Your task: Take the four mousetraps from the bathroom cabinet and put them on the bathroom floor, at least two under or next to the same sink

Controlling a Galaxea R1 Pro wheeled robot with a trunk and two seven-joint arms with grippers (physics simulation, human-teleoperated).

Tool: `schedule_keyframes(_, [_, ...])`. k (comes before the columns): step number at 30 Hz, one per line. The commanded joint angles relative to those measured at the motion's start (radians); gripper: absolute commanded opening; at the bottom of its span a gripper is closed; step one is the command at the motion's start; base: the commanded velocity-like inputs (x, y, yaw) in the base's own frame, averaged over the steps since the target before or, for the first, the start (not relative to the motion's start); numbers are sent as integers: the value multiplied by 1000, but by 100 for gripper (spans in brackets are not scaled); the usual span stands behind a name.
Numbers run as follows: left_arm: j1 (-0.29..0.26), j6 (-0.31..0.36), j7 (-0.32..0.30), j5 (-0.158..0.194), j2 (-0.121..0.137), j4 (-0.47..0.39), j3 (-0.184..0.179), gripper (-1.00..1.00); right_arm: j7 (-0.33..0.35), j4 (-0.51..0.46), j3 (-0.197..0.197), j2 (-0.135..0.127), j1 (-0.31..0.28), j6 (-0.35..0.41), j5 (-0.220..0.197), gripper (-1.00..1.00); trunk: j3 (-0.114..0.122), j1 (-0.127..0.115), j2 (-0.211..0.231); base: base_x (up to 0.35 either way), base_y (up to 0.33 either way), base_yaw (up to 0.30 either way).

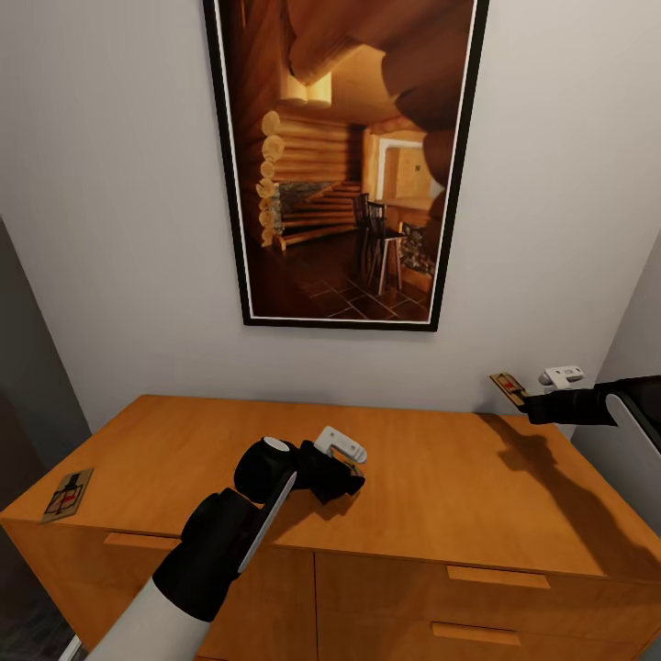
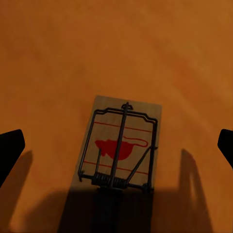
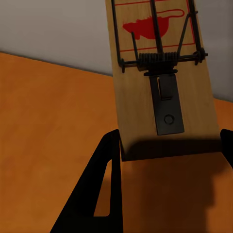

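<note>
My left gripper (image 1: 347, 477) hovers open over the orange cabinet top (image 1: 431, 487). Between its spread fingers (image 2: 10, 150), a mousetrap (image 2: 121, 145) lies flat on the wood: a tan board with a black wire bar and a red mouse print. My right gripper (image 1: 531, 402) is raised over the cabinet's back right corner, shut on a second mousetrap (image 1: 507, 386) (image 3: 160, 82) by the board's end, so the trap sticks out ahead of the fingers (image 3: 104, 184). A third mousetrap (image 1: 68, 496) rests on the cabinet's front left corner.
The cabinet has drawer fronts with wooden handles (image 1: 500, 576) along its front. A large black-framed picture (image 1: 344, 156) hangs on the white wall behind. A grey wall panel (image 1: 28, 367) stands to the left, and another wall to the right.
</note>
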Motion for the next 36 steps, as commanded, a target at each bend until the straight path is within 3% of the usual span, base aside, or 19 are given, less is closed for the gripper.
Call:
schedule_keyframes(1, [-1, 3, -9, -11, 0, 0, 0, 100, 9, 0, 1, -1, -1, 2, 8, -100, -1, 0, -1, 0, 0, 0])
schedule_keyframes(36, [-1, 3, -9, -12, 3, 33, -2, 100, 9, 0, 2, -1, -1, 2, 8, -100, -1, 0, -1, 0, 0, 0])
